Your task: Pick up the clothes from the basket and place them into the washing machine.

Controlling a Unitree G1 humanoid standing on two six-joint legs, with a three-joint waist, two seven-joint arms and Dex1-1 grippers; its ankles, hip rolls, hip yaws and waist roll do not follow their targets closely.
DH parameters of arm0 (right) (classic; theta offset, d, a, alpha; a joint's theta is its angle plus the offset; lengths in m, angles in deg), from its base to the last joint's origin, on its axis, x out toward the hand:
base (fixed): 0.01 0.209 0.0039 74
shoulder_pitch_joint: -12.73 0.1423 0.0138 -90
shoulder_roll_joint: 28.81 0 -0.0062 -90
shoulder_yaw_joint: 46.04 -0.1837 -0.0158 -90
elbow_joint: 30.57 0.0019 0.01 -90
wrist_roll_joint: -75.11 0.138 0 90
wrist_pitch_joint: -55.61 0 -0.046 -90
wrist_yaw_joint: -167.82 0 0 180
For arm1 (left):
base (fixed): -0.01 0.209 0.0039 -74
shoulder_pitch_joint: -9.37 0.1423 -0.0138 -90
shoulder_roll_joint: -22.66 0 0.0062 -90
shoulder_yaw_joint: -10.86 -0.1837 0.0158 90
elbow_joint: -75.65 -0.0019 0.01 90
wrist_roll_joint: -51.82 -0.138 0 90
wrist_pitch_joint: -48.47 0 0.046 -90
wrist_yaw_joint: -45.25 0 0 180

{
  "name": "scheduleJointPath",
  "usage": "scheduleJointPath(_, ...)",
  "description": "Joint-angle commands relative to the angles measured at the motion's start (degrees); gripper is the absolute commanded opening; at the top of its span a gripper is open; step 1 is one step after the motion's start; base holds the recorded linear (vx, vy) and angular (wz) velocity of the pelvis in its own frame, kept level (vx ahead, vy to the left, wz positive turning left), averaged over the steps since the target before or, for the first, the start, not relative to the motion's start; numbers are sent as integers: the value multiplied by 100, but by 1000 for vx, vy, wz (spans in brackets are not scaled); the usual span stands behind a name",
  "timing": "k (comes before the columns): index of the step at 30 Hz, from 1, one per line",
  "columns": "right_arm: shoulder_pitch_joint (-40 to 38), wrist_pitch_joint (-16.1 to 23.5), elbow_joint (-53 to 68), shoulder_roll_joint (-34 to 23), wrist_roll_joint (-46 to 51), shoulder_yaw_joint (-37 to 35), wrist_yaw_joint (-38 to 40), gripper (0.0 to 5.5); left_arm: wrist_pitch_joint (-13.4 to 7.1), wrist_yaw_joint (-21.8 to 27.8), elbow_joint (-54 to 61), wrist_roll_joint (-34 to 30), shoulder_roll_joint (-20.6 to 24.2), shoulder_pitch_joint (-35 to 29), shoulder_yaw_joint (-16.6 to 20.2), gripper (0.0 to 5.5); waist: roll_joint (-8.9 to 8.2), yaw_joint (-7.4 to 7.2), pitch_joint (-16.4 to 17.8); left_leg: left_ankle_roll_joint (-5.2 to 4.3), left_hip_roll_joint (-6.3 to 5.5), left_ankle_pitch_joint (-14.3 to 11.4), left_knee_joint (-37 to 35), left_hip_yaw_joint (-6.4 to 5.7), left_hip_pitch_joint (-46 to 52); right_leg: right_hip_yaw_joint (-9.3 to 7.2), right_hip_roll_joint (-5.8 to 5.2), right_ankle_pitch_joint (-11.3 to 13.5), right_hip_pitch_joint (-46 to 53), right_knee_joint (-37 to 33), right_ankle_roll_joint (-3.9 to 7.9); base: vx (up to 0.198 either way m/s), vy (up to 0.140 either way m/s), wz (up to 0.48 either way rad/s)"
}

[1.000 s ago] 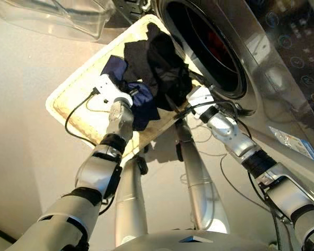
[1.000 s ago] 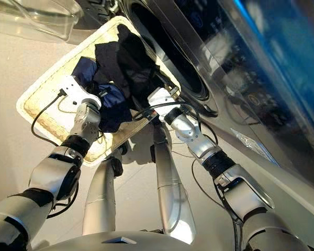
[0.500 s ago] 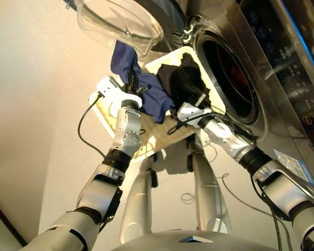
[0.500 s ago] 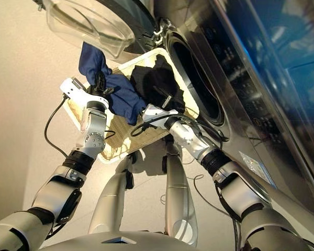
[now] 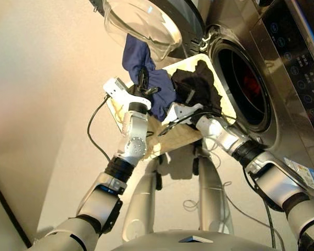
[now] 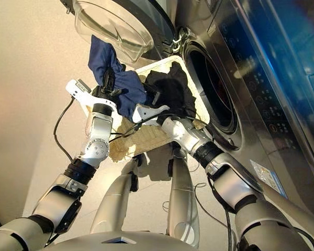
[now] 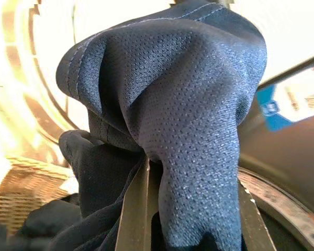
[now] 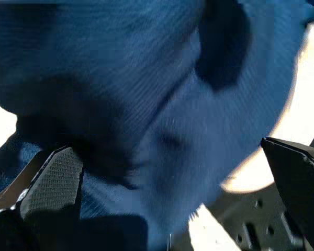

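One navy garment (image 5: 146,78) — in left hand (image 5: 142,86)

Head stereo pair is looking forward and down over both arms, tilted. Both eyes are sharing the basket (image 5: 172,141) at frame centre, the washer (image 6: 214,91) running down the right side, and its open door (image 5: 144,23) at top centre; the right eye is showing more of the washer front.

Left wrist camera is looking along its fingers, very near, with the navy garment (image 7: 188,120) filling most of the frame; wicker is showing at lower left, the drum rim at lower right.

Right wrist camera is sitting close against blue cloth (image 8: 146,104), fingertips (image 8: 52,178) framing the bottom corners.
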Motion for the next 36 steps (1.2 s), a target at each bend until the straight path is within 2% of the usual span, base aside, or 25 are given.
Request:
scheduleJointPath(1,649,199,-168,419,-29,-17,251,550,-44,330,718,184,72,-44,-132,0,269,66,-111,-110,185,-553,618,-116,100,-30,-118,710,346,-937,627,0,0,0)
scheduleJointPath(5,847,153,-434,593,26,-97,353,550,119,524,1075,458,169,124,-408,0,311,145,-117,-104,176,-559,669,-153,64,-34,-135,713,333,-924,633,0,0,0)
scheduleJointPath(6,881,150,-468,606,40,-118,367,345,163,570,1148,511,217,168,-496,0,320,156,-118,-107,176,-557,688,-156,55,-42,-146,710,330,-912,633,0,0,0)
scheduleJointPath(7,911,153,-462,611,37,-135,403,95,189,612,1201,553,249,200,-572,0,322,160,-122,-110,177,-559,692,-162,56,-44,-150,706,336,-911,634,0,0,0)
scheduleJointPath(8,915,161,-456,619,53,-141,415,0,218,645,1220,574,283,215,-603,0,325,162,-119,-110,179,-561,705,-168,54,-46,-148,701,330,-893,634,0,0,0)
scheduleJointPath(10,923,177,-424,597,125,-180,425,0,290,703,1219,578,346,231,-685,0,328,160,-116,-104,174,-573,740,-171,36,-34,-150,706,300,-852,634,0,0,0)
scheduleJointPath(14,868,208,-330,516,148,-205,444,0,304,734,1157,589,387,218,-687,0,319,140,-113,-102,172,-583,763,-179,14,-27,-153,693,297,-848,625,0,0,0)
scheduleJointPath(15,831,214,-312,505,165,-231,454,0,303,740,1147,574,401,229,-674,91,318,134,-112,-100,170,-588,765,-180,15,-23,-152,694,295,-847,625,0,0,0)
scheduleJointPath(16,801,219,-305,494,161,-250,461,0,304,746,1137,567,408,249,-651,550,318,129,-115,-100,168,-594,766,-173,21,-16,-148,689,299,-850,626,0,0,0)
scheduleJointPath(19,635,240,-236,428,99,-349,590,0,221,680,1003,510,382,303,-478,550,319,104,-103,-97,171,-610,784,-156,33,6,-144,682,300,-843,624,0,0,0)
scheduleJointPath(21,493,229,-226,391,6,-452,809,0,75,552,832,483,309,313,-244,550,323,89,-86,-90,169,-616,796,-145,32,11,-144,677,295,-835,624,0,0,0)
scheduleJointPath(23,357,220,-290,348,23,-641,1035,0,-181,330,725,361,262,350,82,550,332,83,-78,-92,169,-617,806,-142,25,18,-144,676,284,-831,620,0,0,0)
scheduleJointPath(24,209,200,-237,284,-25,-770,1230,0,-365,149,698,362,188,415,368,550,328,74,-67,-90,169,-621,809,-132,14,27,-137,674,269,-823,616,0,0,0)
scheduleJointPath(25,111,156,-208,238,-89,-854,1361,0,-539,-56,690,280,131,474,571,550,327,69,-57,-92,170,-627,809,-130,9,29,-134,672,259,-822,614,0,0,0)
scheduleJointPath(26,5,83,-217,191,-158,-983,1594,0,-799,-386,731,81,97,520,868,550,316,67,-37,-92,167,-635,831,-134,-17,33,-132,668,236,-814,605,0,0,0)
scheduleJointPath(29,-226,17,-444,240,-198,-1300,2091,0,-1205,-1066,612,-388,-65,702,1459,550,285,46,-9,-88,172,-653,888,-151,-105,46,-123,648,151,-769,582,0,0,0)
scheduleJointPath(32,-386,13,-649,258,61,-1751,2520,0,-1312,-1531,145,-873,-82,843,1929,550,275,43,3,-81,168,-661,936,-166,-225,61,-125,630,32,-700,572,0,0,0)
scheduleJointPath(36,-340,-159,-944,201,216,-2266,3117,0,-1185,-1752,-425,-1241,-34,958,2087,550,326,57,71,-52,161,-673,1048,-180,-433,88,-134,599,-193,-529,555,0,0,0)
